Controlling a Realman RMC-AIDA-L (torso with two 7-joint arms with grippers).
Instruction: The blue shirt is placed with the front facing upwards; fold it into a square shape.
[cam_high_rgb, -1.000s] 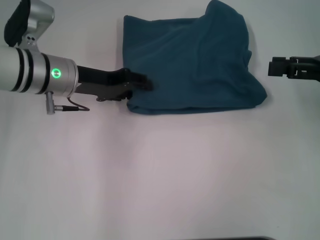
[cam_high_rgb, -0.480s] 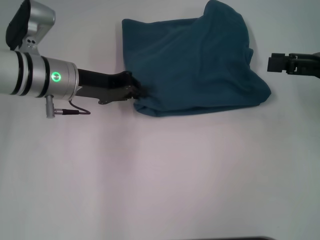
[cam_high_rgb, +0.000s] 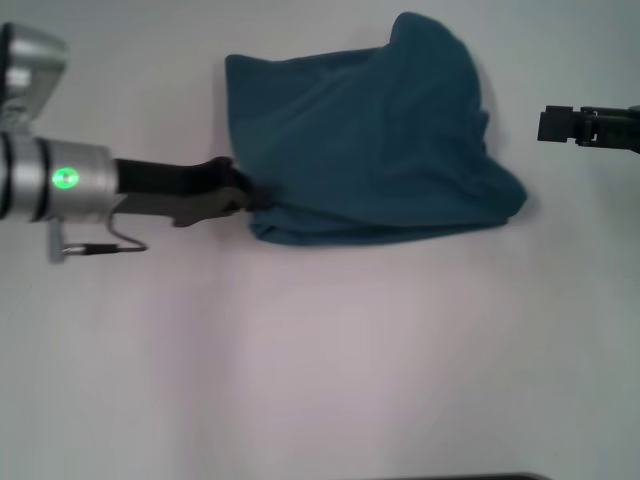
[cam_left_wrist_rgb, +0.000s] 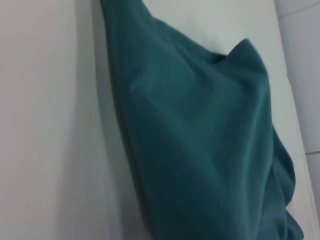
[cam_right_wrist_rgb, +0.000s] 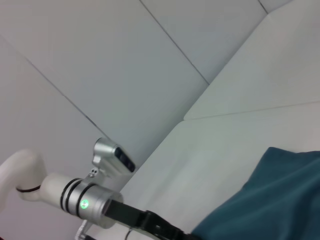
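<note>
Toward the far side of the white table (cam_high_rgb: 320, 350) lies one blue shirt (cam_high_rgb: 370, 140), bunched into a rough folded mass rather than spread flat. Its chest lettering, collar and neck label are all hidden in the folds, so front and back cannot be told apart. The long axis runs across the table from left to right in the head view, with a rounded hump rising at the far right corner and a tapered corner reaching toward the right. From the left wrist view only teal cloth (cam_left_wrist_rgb: 200, 140) and bare table show. The left gripper (cam_high_rgb: 243, 195) meets the shirt's near left edge, its tips buried in the fabric, apparently pinching that edge. The right gripper (cam_high_rgb: 560, 125) hangs above the table well apart from the shirt, cut off by the frame edge; whether it is spread or pressed together cannot be told
</note>
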